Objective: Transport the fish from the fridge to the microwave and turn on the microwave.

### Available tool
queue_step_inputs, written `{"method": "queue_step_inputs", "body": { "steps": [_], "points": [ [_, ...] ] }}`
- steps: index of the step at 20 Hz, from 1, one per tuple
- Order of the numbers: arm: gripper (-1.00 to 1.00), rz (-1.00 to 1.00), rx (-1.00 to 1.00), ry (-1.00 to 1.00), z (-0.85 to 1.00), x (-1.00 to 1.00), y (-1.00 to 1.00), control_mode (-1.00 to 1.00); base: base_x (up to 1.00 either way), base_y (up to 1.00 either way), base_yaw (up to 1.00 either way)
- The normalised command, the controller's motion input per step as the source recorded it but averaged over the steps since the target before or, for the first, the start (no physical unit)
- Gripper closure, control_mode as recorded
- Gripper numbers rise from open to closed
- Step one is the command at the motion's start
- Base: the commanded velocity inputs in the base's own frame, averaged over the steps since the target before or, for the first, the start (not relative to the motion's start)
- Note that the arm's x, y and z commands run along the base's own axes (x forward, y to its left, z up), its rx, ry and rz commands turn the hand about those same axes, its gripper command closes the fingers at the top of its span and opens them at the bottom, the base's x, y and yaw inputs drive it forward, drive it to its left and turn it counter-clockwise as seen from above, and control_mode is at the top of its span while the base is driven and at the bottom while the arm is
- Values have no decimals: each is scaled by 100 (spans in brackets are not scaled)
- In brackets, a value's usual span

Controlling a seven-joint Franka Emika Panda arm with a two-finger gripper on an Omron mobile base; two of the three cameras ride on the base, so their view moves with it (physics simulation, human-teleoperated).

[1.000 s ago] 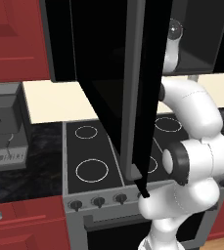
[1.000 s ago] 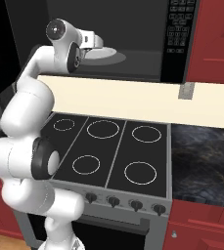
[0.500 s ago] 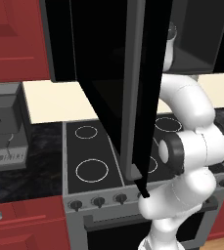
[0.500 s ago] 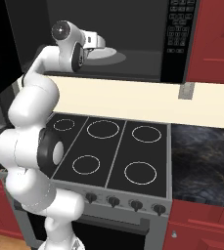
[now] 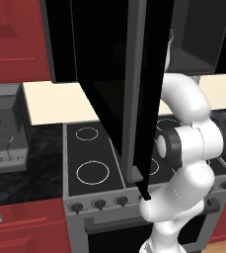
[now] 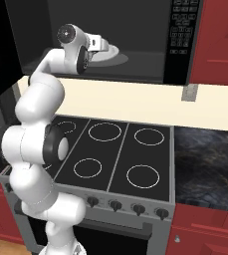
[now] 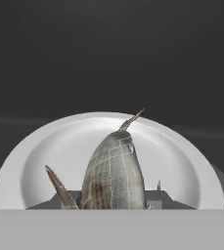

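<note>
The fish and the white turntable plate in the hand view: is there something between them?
Nothing shows between the fish and the plate; whether they touch is unclear.

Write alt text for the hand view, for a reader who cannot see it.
A mottled grey-tan fish is held between the gripper fingers, over a round white turntable plate. Around it are the dark grey inner walls of the microwave.
</note>
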Motion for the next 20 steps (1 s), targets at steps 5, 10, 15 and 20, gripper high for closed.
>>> {"method": "queue_step_inputs", "body": {
  "steps": [5,10,15,20],
  "points": [
    [100,0,0,0,-1,30,0,-100,0,0,0],
    [-100,0,0,0,0,7,0,-100,0,0,0],
    [-100,0,0,0,0,0,0,-100,0,0,0],
    [-100,0,0,0,1,0,0,-100,0,0,0]
  ]
}}
